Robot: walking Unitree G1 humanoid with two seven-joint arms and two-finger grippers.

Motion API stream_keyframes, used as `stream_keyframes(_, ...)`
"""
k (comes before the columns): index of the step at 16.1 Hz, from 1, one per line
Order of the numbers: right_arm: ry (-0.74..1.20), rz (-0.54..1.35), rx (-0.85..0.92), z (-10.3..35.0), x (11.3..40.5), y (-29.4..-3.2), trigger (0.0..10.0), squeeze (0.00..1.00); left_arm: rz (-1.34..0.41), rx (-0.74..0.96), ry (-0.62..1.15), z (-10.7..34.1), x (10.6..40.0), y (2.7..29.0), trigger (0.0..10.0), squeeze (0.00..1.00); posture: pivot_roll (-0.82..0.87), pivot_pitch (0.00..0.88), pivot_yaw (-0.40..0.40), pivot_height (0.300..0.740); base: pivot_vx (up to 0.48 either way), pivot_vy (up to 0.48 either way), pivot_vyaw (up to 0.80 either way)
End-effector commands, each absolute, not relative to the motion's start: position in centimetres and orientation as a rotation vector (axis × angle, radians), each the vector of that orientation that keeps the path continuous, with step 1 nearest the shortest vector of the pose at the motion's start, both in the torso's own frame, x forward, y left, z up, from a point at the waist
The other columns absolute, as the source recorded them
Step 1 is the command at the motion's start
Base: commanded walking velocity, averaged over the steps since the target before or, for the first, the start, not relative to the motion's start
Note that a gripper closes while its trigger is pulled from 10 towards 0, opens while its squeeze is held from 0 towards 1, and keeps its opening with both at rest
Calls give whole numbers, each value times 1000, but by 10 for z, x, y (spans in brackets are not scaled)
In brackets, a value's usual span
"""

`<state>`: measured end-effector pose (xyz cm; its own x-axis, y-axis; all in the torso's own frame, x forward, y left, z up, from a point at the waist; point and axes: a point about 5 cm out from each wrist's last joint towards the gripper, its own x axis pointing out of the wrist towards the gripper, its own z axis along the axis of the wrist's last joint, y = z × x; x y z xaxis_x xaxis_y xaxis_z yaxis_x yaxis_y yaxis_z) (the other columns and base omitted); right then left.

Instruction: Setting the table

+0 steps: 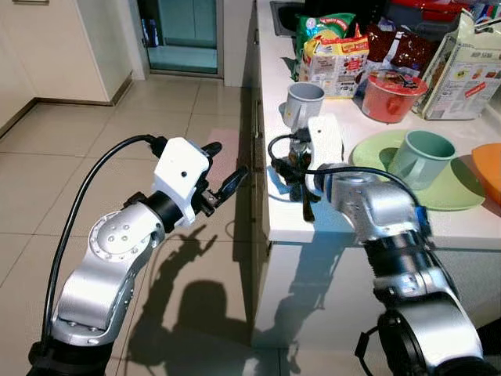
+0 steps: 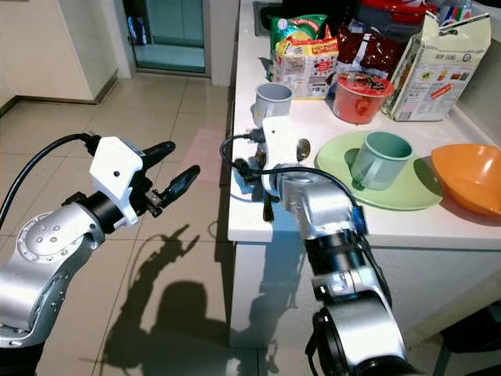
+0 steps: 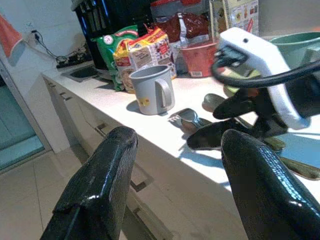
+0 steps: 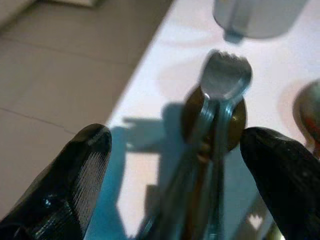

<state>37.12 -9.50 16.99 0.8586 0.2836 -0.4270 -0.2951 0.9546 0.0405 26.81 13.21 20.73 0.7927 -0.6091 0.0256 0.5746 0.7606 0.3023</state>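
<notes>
Down at the table's near edge, the right tool (image 4: 170, 180) hangs over a small bundle of cutlery (image 4: 212, 125), its two black fingers (image 4: 65, 185) spread wide on either side of the handles without touching them. The cutlery lies flat on the white table (image 2: 407, 223): a fork with its tines pointing toward the grey mug (image 2: 272, 100), laid over what looks like a spoon bowl, with another spoon (image 3: 215, 101) just beside it. The left tool (image 1: 223, 168) is held up over the tiled floor (image 1: 196, 117), well apart from the table, with its fingers open and empty. Beyond the cutlery stands the grey mug, and to its right a green plate (image 2: 423, 192) carries a green cup (image 2: 380, 159). An orange bowl (image 2: 470, 176) sits next to the plate. Farther back are a red bowl (image 2: 360, 95) and several food packets (image 2: 301, 51).
</notes>
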Motion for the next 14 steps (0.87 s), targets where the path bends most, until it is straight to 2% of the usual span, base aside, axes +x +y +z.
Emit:
stream_keyframes(1, 410, 295, -35, 179, 379, -93, 10000, 0, -674, 298, -130, 210, 264, 129, 10000, 0, 24, 0, -56, 740, 0, 0, 0)
stream_keyframes(9, 537, 355, -47, 159, 388, -83, 10000, 0, -666, 317, -121, 210, 263, 131, 10000, 0, 36, 0, -69, 740, 0, 0, 0)
stream_keyframes(10, 554, 349, -28, 156, 388, -86, 4863, 0, -667, 317, -120, 210, 263, 131, 10000, 0, 36, 0, -69, 740, 0, 0, 0)
stream_keyframes(11, 558, 347, -21, 156, 388, -86, 3255, 0, -667, 317, -121, 210, 263, 131, 10000, 0, 36, 0, -69, 740, 0, 0, 0)
stream_keyframes(12, 564, 344, -11, 155, 389, -88, 0, 0, -668, 317, -121, 210, 263, 130, 10000, 0, 35, 0, -69, 740, 0, 0, 0)
stream_keyframes(14, 573, 339, -4, 154, 390, -91, 0, 0, -667, 318, -122, 210, 263, 130, 10000, 0, 35, 0, -70, 740, 0, 0, 0)
